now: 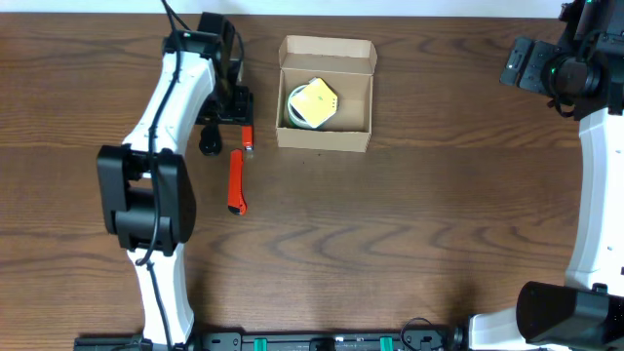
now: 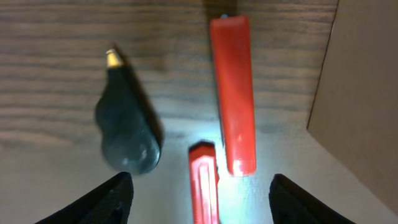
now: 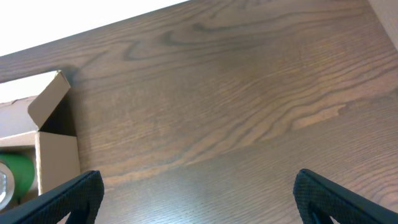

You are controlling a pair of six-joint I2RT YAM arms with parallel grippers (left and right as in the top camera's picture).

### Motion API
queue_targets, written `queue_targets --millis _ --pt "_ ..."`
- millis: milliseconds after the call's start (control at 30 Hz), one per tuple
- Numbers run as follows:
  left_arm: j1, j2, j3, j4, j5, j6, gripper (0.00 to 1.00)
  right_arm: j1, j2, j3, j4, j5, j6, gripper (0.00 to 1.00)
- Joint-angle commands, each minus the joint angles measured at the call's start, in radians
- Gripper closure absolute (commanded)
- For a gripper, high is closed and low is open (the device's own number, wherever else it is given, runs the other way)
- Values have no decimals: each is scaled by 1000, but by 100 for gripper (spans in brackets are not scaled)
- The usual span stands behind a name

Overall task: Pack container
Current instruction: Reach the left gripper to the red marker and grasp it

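Note:
The container [image 1: 325, 139] is a tan cardboard box standing open, its flap lid raised at the far side. Inside lie a yellow pad [image 1: 314, 99] and a green and white tape roll [image 1: 292, 112]. My left gripper [image 1: 234, 115] is open just left of the box. In the left wrist view its fingers [image 2: 202, 205] straddle the near end of a short red item [image 2: 204, 183]. A long red tool [image 2: 233, 93] and a black bulb-shaped item with a brass tip [image 2: 127, 127] lie beyond. My right gripper [image 1: 534, 64] is open and empty at the far right, above bare table [image 3: 199, 199].
The long red tool [image 1: 236, 180], the short red item [image 1: 247, 137] and the black item [image 1: 209, 144] lie on the table left of the box. The box wall [image 2: 364, 93] is close on the left gripper's right. The box corner [image 3: 46, 140] and green roll [image 3: 15, 174] show in the right wrist view.

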Motion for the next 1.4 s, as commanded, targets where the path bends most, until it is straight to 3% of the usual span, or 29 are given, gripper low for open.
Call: queue_targets --millis 0,733,967,1367 --pt "-24 17 19 12 18 11 30 -7 7 -7 -1 10 2 1" --pt "-57 127 19 50 8 -39 35 -7 7 -7 -1 10 2 1" --pt "-56 139 18 65 3 -46 50 -7 7 -7 -1 10 2 1" --pt "-53 139 18 71 -46 -45 45 -7 7 -7 -1 10 2 1"
